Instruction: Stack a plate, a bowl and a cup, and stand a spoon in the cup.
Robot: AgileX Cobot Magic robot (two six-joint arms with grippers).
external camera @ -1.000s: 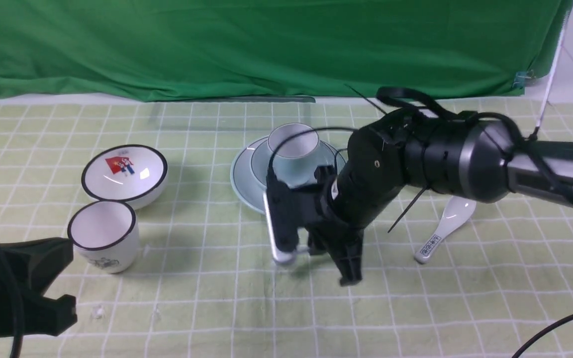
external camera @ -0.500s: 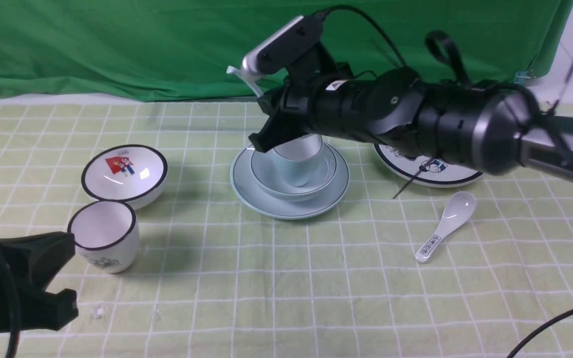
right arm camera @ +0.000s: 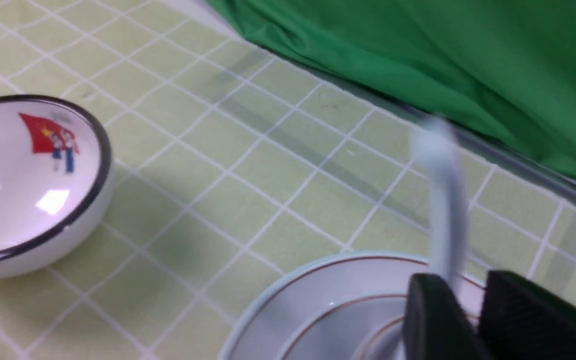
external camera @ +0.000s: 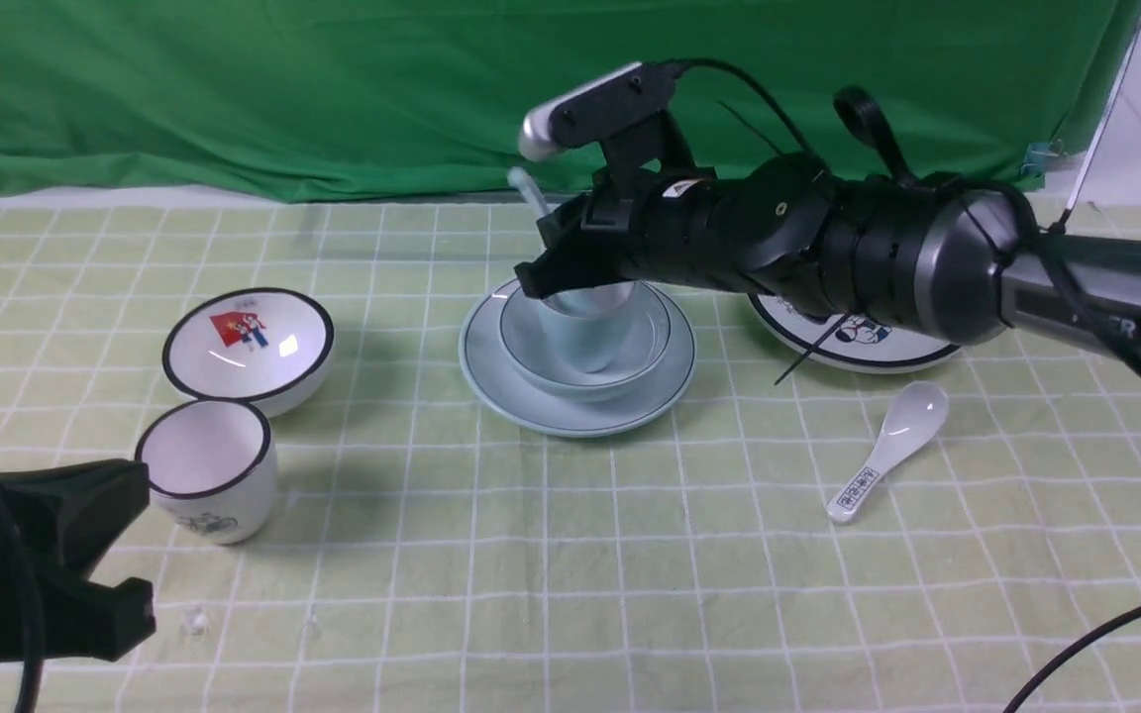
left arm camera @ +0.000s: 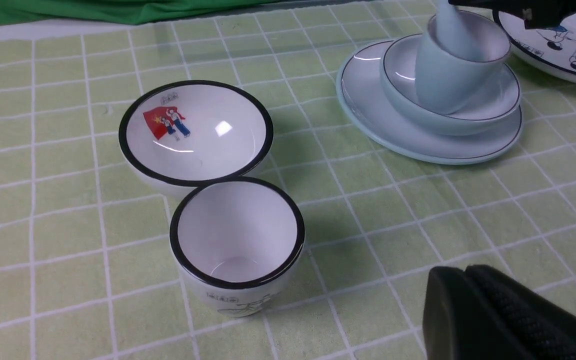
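spoon (right arm camera: 445, 210): newly lowered into cup (left arm camera: 443, 75) (leaned)
right gripper (right arm camera: 468, 281): jaws had just parted
left gripper (left arm camera: 464, 272): closed
stack: looked nearly finished

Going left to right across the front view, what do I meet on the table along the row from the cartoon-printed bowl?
Bowl with a red picture → pale blue-green plate → white plate with cartoon drawings

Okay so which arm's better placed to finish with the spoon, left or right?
Probably the right: its gripper is right over the pale cup, where the spoon stands, while the left arm sits beyond the black-rimmed cup.
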